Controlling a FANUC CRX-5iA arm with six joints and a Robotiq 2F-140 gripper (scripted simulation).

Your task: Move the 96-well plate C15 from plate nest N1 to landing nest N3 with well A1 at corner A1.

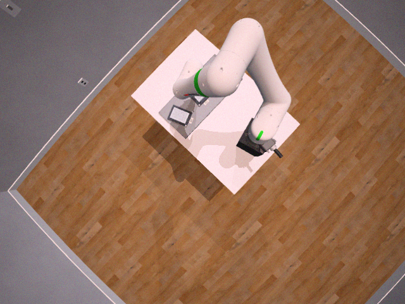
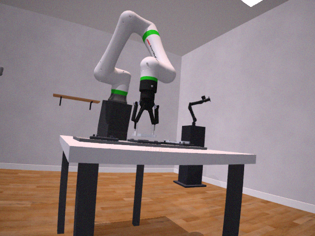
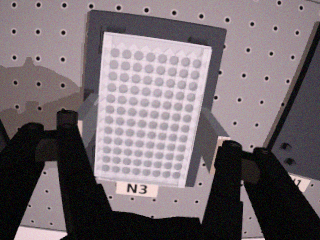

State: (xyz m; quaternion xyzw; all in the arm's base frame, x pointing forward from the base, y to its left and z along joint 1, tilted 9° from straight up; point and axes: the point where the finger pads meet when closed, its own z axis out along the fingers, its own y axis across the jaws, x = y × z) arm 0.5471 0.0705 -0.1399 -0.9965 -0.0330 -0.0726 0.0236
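My gripper (image 2: 144, 128) is shut on the 96-well plate C15 (image 3: 150, 116), a clear plate with a white well grid, with one finger on each long side. It holds the plate level a little above the dark landing nest N3 (image 3: 155, 27), whose label N3 (image 3: 136, 188) shows on the deck just below. In the exterior view the plate (image 2: 144, 134) hangs just above the deck. From overhead, the arm hides most of the plate (image 1: 199, 98). The plate C51 (image 1: 179, 114) lies in nest N2 beside it. I cannot read the plate's ID labels.
An empty dark nest (image 3: 300, 107) lies right of N3 on the grey perforated deck (image 1: 191, 111). The robot base (image 1: 258, 140) stands on the white table. A black pedestal with a small arm (image 2: 193, 127) stands behind the table.
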